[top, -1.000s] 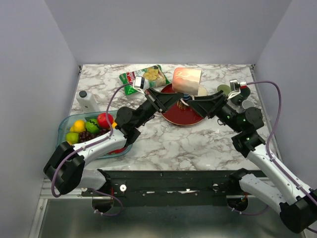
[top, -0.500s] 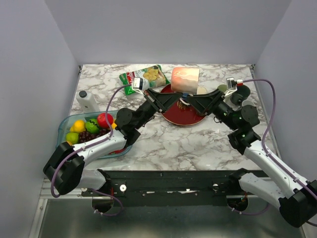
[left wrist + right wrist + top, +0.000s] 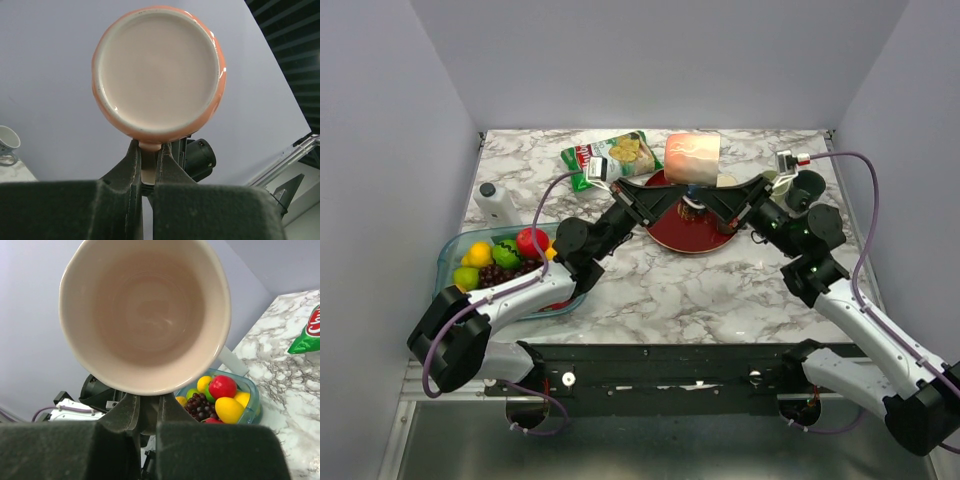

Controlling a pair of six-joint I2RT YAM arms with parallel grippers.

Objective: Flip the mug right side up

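Observation:
The mug [image 3: 692,160] is orange outside and cream inside, and it hangs in the air over the red plate [image 3: 685,235]. In the left wrist view its flat base [image 3: 158,75] faces the camera, and my left gripper [image 3: 147,150] is shut on the handle under it. From the right wrist view I look into the mug's open mouth [image 3: 145,310]. My right gripper [image 3: 149,402] is shut on the mug just below the rim, from the opposite side. In the top view the left gripper [image 3: 680,197] and the right gripper [image 3: 706,198] meet beneath the mug.
A green chip bag [image 3: 613,156] lies at the back. A white bottle [image 3: 498,203] stands at the left, above a clear tub [image 3: 448,252] of fruit. A dark cup [image 3: 808,188] stands at the right. A small white mug [image 3: 7,142] shows in the left wrist view.
My right gripper has moved left to the mug and closed on it. The mug has shifted slightly left. The left gripper has kept its grip.

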